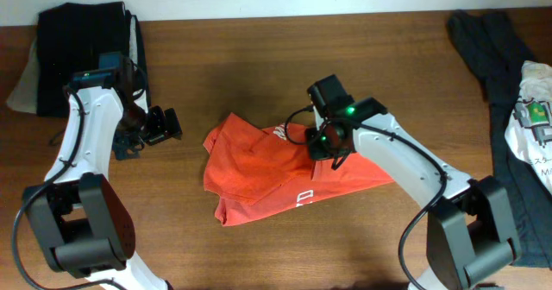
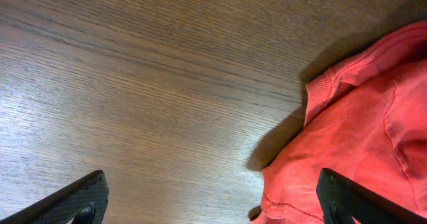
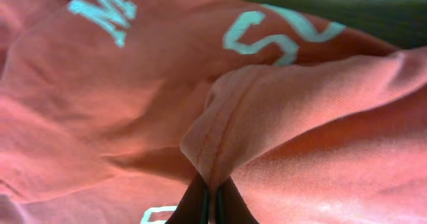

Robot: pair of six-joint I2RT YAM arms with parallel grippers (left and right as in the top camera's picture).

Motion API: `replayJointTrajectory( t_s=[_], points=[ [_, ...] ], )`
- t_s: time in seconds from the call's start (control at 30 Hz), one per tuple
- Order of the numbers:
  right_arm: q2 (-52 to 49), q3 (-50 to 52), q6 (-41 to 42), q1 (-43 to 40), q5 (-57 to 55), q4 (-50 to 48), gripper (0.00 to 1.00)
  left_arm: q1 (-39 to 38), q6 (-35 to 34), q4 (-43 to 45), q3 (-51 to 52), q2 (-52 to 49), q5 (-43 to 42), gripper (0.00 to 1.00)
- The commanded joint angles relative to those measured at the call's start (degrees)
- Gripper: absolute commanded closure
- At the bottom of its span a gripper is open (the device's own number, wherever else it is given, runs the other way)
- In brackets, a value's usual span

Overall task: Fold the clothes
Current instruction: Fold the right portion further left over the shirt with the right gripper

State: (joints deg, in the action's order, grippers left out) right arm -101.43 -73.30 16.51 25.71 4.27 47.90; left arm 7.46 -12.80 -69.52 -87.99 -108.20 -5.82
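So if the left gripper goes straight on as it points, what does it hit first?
Left gripper likely meets bare table first; the T-shirt edge sits by one finger. Depth unclear.

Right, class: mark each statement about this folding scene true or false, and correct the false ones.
1. The right end effector pinches a fold of the red-orange T-shirt. True.
2. The left end effector grips the T-shirt. False: it is open over bare table beside it.
3. The T-shirt lies flat and neatly folded. False: it is crumpled.
4. A white garment lies with a dark grey garment at the overhead view's right edge. True.
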Motion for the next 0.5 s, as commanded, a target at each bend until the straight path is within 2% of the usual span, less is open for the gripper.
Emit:
replayJointTrajectory(
  t_s=[0.0,0.4,0.43,0.47],
  points=[
    [0.66,1.99,0.57,1.4,1.4,-0.94,0.96,0.02,1.16,0.09,-0.87,1.29,-0.39,0.0],
    [0.07,5.9,5.05,5.46,4.57,-6.47,0.95,0.02,1.16,0.09,-0.87,1.29,-0.39,0.0],
    [0.0,5.9,5.03,6.01,4.55,-6.47,0.91,0.02,1.16,0.09,-0.87,1.29,-0.42,0.01],
    [-0.11,5.9,5.03,6.62,4.28,-6.47,0.8,0.02,1.16,0.09,-0.87,1.29,-0.42,0.0]
  ],
)
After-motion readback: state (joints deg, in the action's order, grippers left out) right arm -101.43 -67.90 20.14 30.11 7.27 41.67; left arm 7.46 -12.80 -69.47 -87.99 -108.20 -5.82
